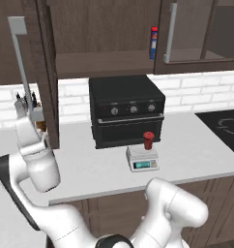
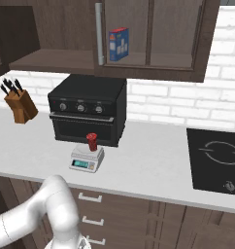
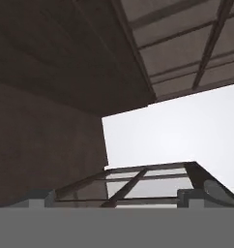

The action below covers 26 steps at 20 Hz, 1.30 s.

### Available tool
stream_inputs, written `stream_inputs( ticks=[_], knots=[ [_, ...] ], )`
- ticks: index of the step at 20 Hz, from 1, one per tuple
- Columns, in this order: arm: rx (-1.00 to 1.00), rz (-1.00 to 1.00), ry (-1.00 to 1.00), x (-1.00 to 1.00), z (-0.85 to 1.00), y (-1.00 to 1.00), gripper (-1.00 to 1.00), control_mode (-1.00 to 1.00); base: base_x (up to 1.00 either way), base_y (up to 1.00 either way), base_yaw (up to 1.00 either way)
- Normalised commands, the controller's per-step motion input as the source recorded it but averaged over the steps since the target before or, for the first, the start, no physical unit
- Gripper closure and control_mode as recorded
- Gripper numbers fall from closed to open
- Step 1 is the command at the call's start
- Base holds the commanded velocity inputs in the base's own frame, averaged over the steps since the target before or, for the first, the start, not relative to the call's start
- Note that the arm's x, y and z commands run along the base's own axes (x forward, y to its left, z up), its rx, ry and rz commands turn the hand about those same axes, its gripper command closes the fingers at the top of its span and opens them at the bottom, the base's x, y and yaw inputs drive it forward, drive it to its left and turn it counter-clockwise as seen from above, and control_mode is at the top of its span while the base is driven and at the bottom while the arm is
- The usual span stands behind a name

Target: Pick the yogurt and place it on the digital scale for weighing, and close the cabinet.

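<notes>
Overhead, the dark brown wooden wall cabinet (image 1: 104, 34) stands with its left door (image 1: 44, 72) swung out toward me, edge-on, its long grey bar handle (image 1: 20, 58) upright. Below runs a pale grey countertop (image 1: 196, 150) against a white brick wall. A big black oven with three knobs (image 1: 126, 110) sits on the counter. Just in front of it is the small flat white digital scale (image 1: 142, 159), pale green display facing out. The small dark-red yogurt cup (image 1: 148, 140) stands upright on the scale's top plate. My gripper (image 1: 26, 107) is raised at the open door, beside the handle; from the hand view its two dark fingertips (image 3: 189, 197) are spread wide apart and hold nothing.
</notes>
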Motion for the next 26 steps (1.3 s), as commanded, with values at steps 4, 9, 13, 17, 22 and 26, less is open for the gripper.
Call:
stream_inputs(
  ticks=[4,9,13,17,22,26],
  knots=[
    [0.31,0.03,-0.06,-0.08,0.27,-0.95,-1.00,-1.00,0.00,0.00,0.00],
    [0.29,0.05,-0.01,-0.08,0.32,-1.00,-1.00,-1.00,0.00,0.00,0.00],
    [0.23,0.03,0.12,0.05,0.49,-1.00,-1.00,-1.00,0.00,0.00,0.00],
    [0.22,0.01,0.13,0.13,0.38,-1.00,-1.00,-1.00,0.00,0.00,0.00],
    [0.11,-0.04,0.07,0.40,0.05,-1.00,-1.00,-1.00,0.00,0.00,0.00],
    [0.00,-0.19,0.00,0.75,0.07,-0.78,-1.00,-1.00,0.00,0.00,0.00]
  ],
)
